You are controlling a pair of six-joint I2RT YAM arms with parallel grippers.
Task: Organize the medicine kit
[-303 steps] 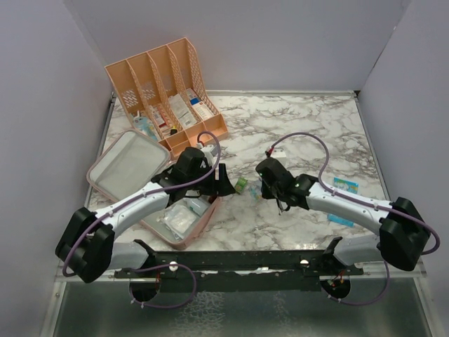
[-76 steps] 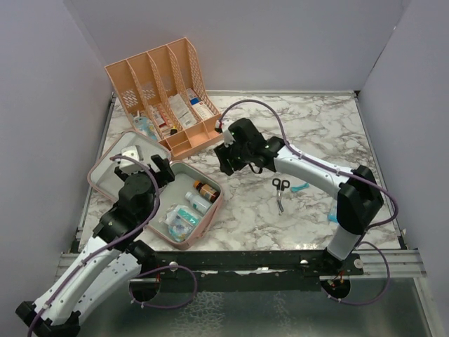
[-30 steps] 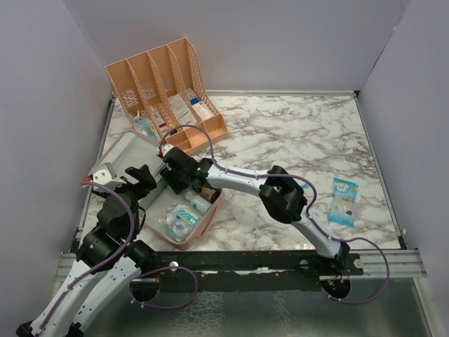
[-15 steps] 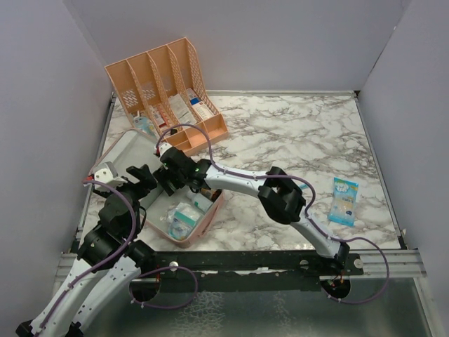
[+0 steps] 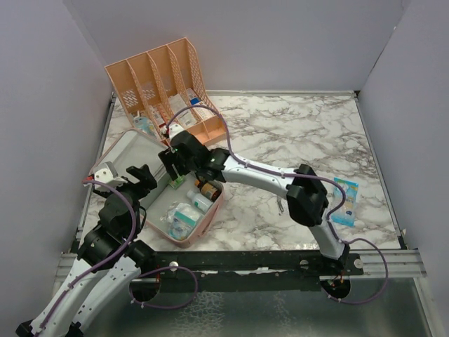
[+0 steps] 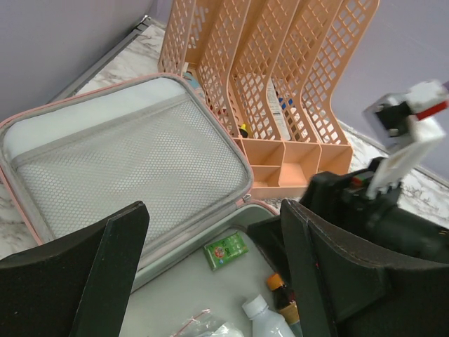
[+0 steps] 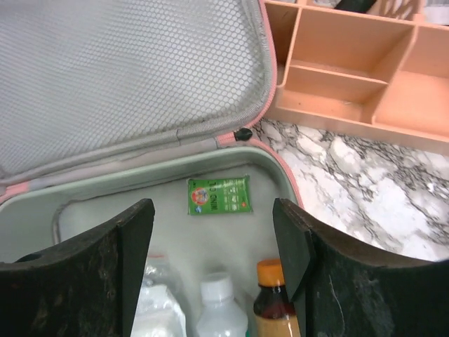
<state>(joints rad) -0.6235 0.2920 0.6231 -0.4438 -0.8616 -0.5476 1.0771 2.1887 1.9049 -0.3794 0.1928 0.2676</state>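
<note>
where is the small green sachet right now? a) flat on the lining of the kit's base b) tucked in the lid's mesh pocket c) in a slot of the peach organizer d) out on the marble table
a: the green sachet lies flat on the pale lining in the base of the medicine kit, just below the hinge line.

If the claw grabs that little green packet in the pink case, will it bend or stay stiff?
The green packet looks thin and flat, so it probably bends easily and weighs little. It lies flush on the lining of the pink case, so it may slide rather than lift. It has no round sides, so rolling seems unlikely.
</note>
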